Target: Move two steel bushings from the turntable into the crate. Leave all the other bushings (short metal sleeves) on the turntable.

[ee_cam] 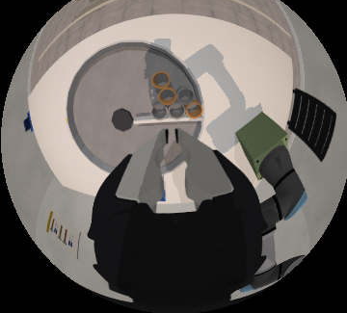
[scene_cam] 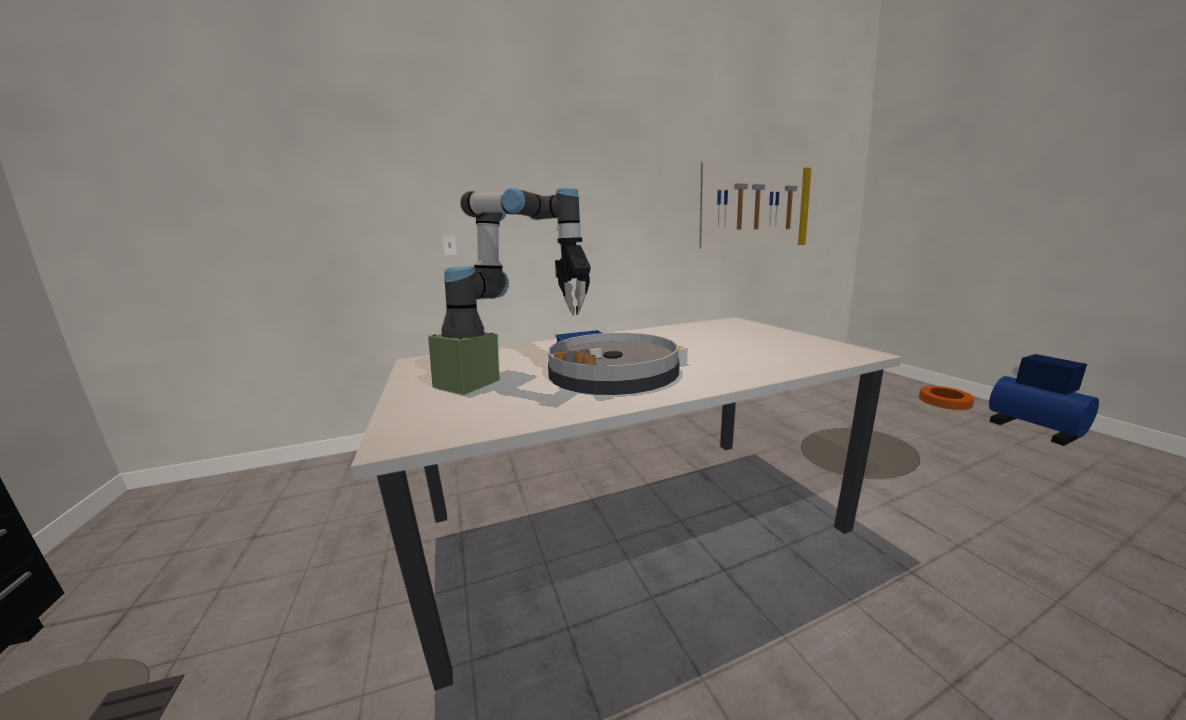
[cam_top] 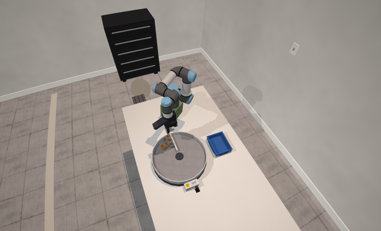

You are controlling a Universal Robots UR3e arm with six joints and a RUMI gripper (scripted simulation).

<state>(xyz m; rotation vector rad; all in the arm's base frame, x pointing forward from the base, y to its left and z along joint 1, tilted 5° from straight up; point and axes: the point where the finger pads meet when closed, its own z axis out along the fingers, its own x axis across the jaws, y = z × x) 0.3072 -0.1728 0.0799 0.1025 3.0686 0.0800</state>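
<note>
Grey walls, tiled floor (blk drawers (cam_top: 134, 43)).

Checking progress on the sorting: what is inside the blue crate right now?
The top view shows only the bare blue floor of the crate; no bushing lies in it. All six bushings sit on the turntable. The gripper hangs shut above, holding nothing.

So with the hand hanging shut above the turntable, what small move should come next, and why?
Probably open the hand. It hangs shut and holds nothing, high above the bushings. The grey steel bushings stand packed among orange ones on the turntable, and the crate holds none.
</note>
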